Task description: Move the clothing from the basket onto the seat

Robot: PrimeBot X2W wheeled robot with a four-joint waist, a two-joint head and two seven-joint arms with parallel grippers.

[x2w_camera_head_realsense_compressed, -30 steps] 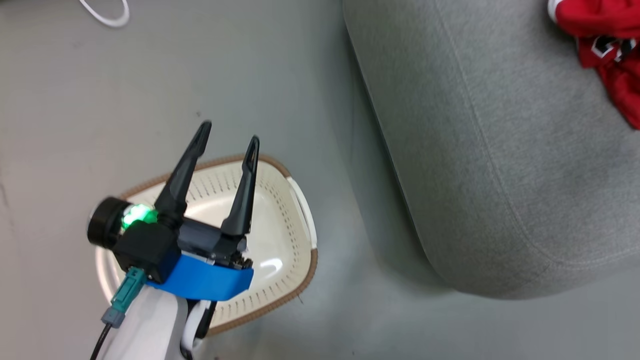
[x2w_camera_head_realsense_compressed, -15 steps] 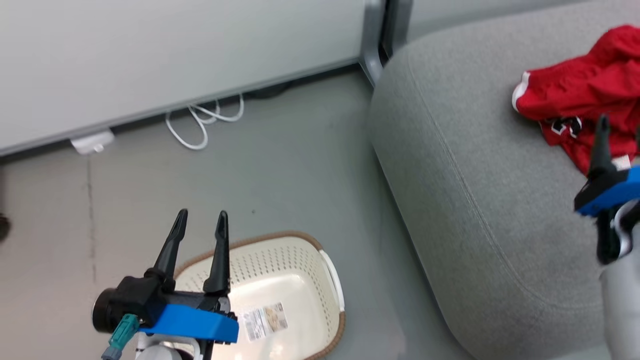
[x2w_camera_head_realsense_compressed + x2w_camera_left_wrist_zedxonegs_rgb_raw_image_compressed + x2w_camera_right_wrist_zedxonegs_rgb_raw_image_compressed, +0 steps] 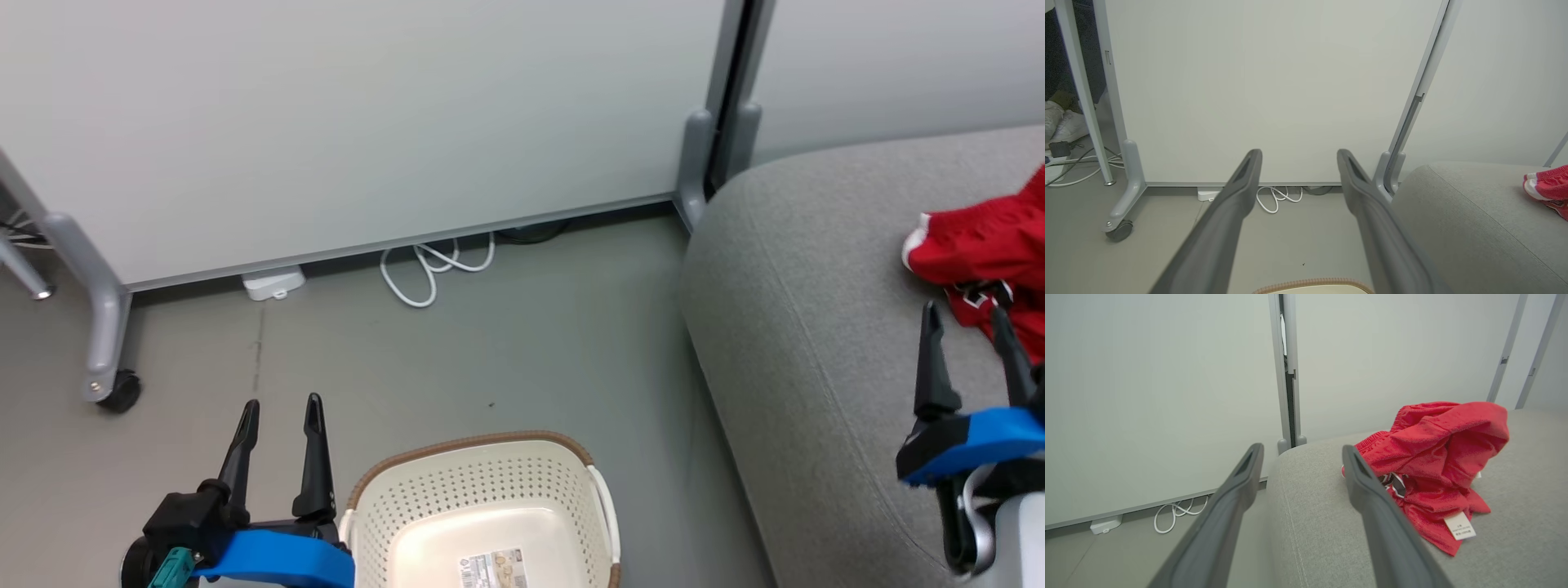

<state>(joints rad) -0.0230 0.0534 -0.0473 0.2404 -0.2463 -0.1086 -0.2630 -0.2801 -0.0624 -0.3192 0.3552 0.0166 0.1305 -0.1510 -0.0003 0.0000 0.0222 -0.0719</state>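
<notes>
The red clothing lies crumpled on the light-grey seat at the right; in the right wrist view the clothing shows a white tag. The cream basket with a brown rim stands on the floor at bottom centre, only a label on its bottom showing inside. My left gripper is open just left of the basket, holding nothing. My right gripper is open above the seat, near the clothing, with nothing between its fingers. The seat fills the lower right of the right wrist view.
A pale partition wall runs across the back, with a grey wheeled foot at the left and a post beside the seat. A white cable coil and small white box lie at its base.
The head camera has tilted up, so the wall came into view and the basket and seat slid down the picture. My left gripper has moved off the basket to its left; both grippers stay open.
</notes>
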